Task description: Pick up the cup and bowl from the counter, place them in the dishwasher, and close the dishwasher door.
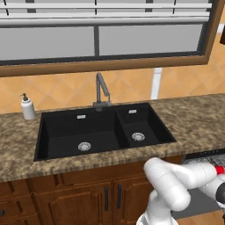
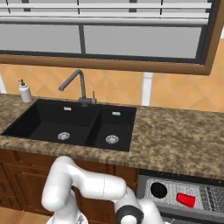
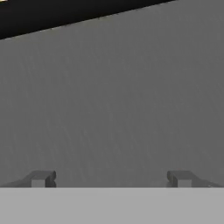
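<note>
Dishwasher door (image 3: pixel 113 109) flat grey before pincer (image 3: pixel 111 179), tips wide apart, holding nothing; red cup (image 2: pixel 186 200) in rack.

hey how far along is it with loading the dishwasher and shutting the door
Looks done: a red cup and a dark round bowl sit in the dishwasher rack, and neither is left on the counter. In hand: the gripper, jaws wide apart and holding nothing, faces a flat dark grey panel, likely the dishwasher door. Left: closing that door, since the rack is exposed.
</note>
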